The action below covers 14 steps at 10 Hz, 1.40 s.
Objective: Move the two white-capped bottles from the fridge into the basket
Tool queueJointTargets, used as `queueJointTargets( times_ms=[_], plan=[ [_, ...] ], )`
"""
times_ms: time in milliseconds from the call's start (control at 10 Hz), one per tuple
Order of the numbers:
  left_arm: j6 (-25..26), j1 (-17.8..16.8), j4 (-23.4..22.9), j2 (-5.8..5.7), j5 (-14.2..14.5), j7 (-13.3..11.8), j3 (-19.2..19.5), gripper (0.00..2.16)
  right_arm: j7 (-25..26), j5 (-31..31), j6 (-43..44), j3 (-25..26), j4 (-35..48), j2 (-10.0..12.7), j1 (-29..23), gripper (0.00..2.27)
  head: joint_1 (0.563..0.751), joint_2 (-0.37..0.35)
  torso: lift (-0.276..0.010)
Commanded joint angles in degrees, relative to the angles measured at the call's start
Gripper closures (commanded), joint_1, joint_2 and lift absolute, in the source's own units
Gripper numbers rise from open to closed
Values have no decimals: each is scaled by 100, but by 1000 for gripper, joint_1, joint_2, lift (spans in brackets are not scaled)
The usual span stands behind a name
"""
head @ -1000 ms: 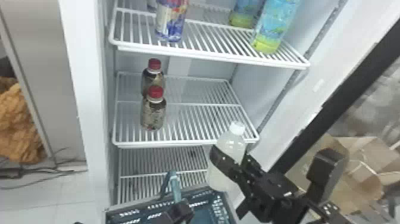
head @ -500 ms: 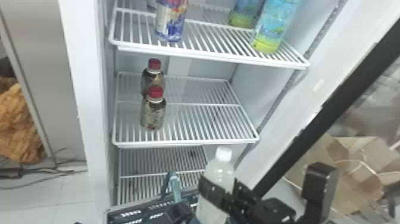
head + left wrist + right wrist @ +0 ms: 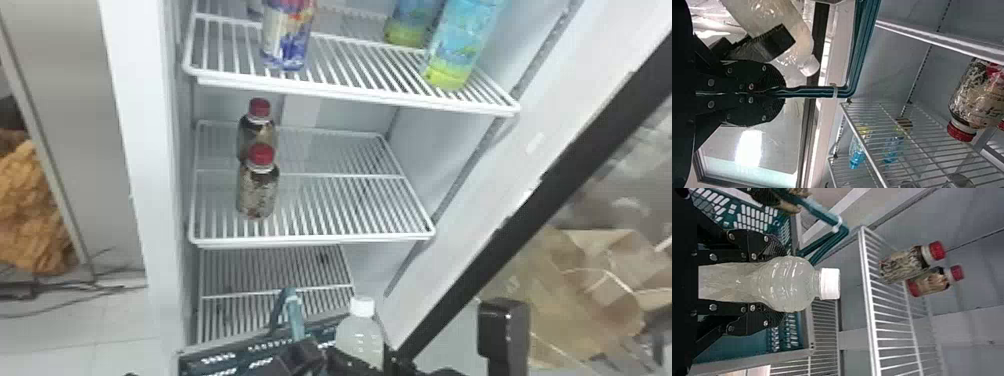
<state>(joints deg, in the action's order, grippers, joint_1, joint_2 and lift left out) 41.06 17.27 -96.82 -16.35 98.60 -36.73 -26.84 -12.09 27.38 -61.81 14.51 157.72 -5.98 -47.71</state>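
Right gripper holds a white-capped bottle by its body, upright near the far right corner of the basket. Left gripper is clamped on the basket handle. Estimate: bottle fairly heavy, smooth, slightly yielding; waist grip, moderate squeeze advised.
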Motion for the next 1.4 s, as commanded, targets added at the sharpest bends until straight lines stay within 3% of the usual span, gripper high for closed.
queueJointTargets(
  times_ms=[0,300,700,1300],
  plan=[
    [0,2,0,0,0,0,11,1119,-4,15,8,-22,-141,0,88,826,695,-350,-260],
    [0,16,0,9,0,0,22,1119,-66,-53,177,-22,-169,0,116,463,695,-350,-260],
    [0,45,0,9,0,-9,33,1119,-118,-145,570,-68,-155,0,116,467,695,-350,-260],
    [-14,30,0,9,0,-9,33,1119,-110,-407,2848,-274,-338,35,145,464,695,-350,-260]
  ],
)
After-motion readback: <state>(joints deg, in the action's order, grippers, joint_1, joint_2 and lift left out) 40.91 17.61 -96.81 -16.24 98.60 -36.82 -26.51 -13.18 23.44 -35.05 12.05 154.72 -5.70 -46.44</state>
